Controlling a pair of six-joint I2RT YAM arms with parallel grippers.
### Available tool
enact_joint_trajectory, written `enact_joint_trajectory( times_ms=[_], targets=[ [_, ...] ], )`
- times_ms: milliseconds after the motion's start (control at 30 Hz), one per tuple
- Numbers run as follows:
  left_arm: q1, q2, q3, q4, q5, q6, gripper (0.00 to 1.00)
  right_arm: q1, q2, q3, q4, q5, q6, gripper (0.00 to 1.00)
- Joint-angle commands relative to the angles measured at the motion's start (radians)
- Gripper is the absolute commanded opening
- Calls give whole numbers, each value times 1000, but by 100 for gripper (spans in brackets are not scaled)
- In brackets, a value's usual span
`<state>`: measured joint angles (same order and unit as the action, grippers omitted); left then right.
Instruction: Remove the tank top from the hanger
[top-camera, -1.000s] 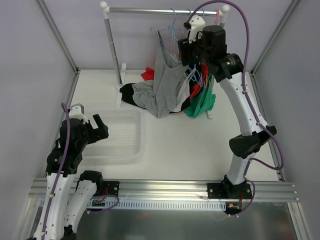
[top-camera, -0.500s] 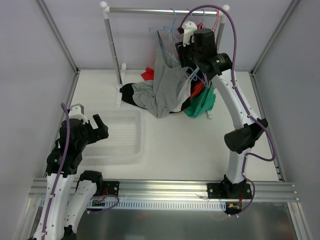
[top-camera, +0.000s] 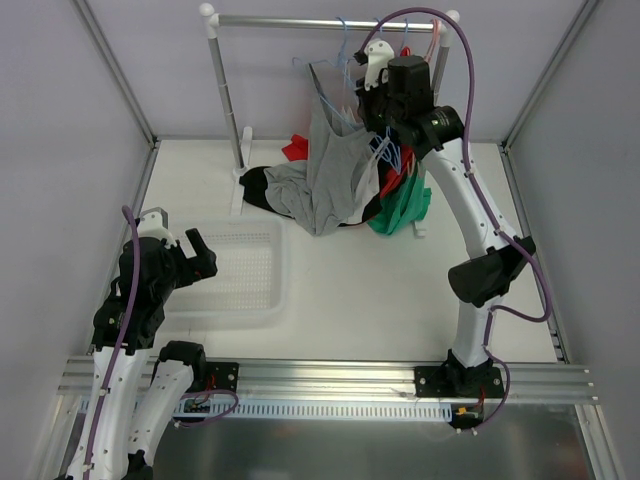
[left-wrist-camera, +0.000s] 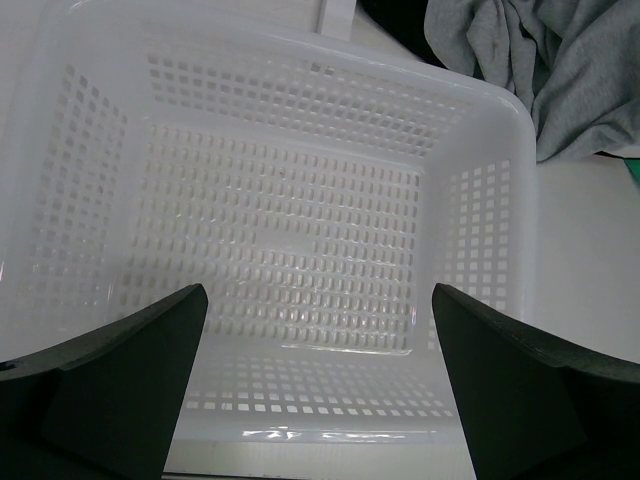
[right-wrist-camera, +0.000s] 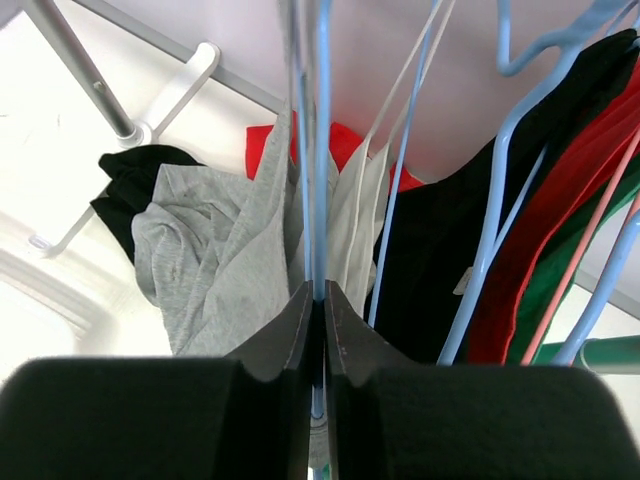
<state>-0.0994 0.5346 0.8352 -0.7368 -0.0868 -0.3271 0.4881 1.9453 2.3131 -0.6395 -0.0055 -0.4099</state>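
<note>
A grey tank top (top-camera: 330, 180) hangs from a light blue hanger (top-camera: 332, 85) on the rail (top-camera: 300, 21) and trails onto the table. In the right wrist view the grey tank top (right-wrist-camera: 215, 260) droops left of the blue hanger (right-wrist-camera: 320, 150), whose thin wire runs straight down between my fingers. My right gripper (right-wrist-camera: 321, 292) is shut on that wire, high up by the rail (top-camera: 362, 92). My left gripper (top-camera: 180, 252) is open over the white basket (top-camera: 245, 270), nothing between its fingers (left-wrist-camera: 120, 370).
More blue hangers (right-wrist-camera: 500, 230) carry black, red and green garments (top-camera: 405, 200) right of the grey one. Black and red cloth (top-camera: 262, 185) lies at the rack's foot. The rack's white post (top-camera: 225, 95) stands left. The perforated basket (left-wrist-camera: 300, 230) sits under the left wrist.
My right gripper has moved left and down and closed on the blue hanger wire. The left arm has stayed still.
</note>
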Motion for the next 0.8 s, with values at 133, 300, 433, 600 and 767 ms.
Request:
enact_joint_trajectory(
  times_ms=[133,300,433,600,767],
  targets=[
    [-6,4,-4,40,27,-3,99,12,-22,39,72,-47,48,0],
    [-6,7,-7,40,28,-3,99,20,-65,32,116,-45,88,0],
    [-6,10,-5,42,32,-1,99,21,-103,20,147,-57,117,0],
    [-6,4,-5,40,30,-1,99,21,-169,-21,167,-82,137,0],
    [-6,-4,-5,40,30,-1,99,24,-253,-112,187,-97,145,0]
  ],
)
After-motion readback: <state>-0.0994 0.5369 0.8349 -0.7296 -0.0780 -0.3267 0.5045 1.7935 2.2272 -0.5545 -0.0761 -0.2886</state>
